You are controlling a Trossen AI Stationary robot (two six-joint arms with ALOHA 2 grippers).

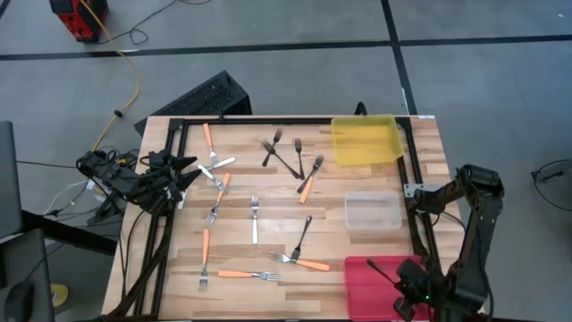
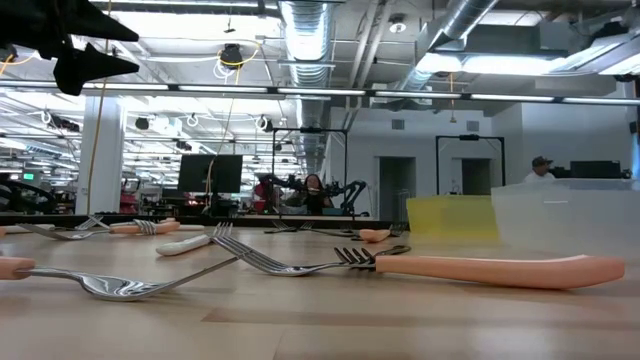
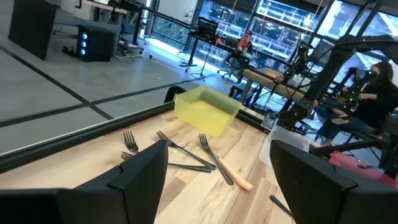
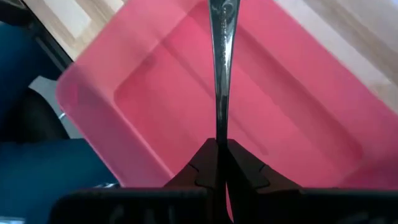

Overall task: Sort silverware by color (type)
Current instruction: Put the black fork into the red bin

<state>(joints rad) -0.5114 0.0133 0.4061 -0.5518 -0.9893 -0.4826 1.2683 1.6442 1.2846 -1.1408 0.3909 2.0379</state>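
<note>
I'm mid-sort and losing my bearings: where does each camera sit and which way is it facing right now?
High view: overhead, straight down on the table; both arms show, left gripper open, right gripper over the red bin.
Low view: table height, level across the forks into the room; only a dark arm part up top.
Left wrist: faces the yellow bin past its own fingers.
Right wrist: looks down into the red bin, own gripper shut on a dark fork.
Shared: high and left wrist both show the yellow bin.

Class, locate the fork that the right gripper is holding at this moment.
The dark fork is pinched in the shut right gripper, held over the red bin at the table's near right corner in the high view.
</note>
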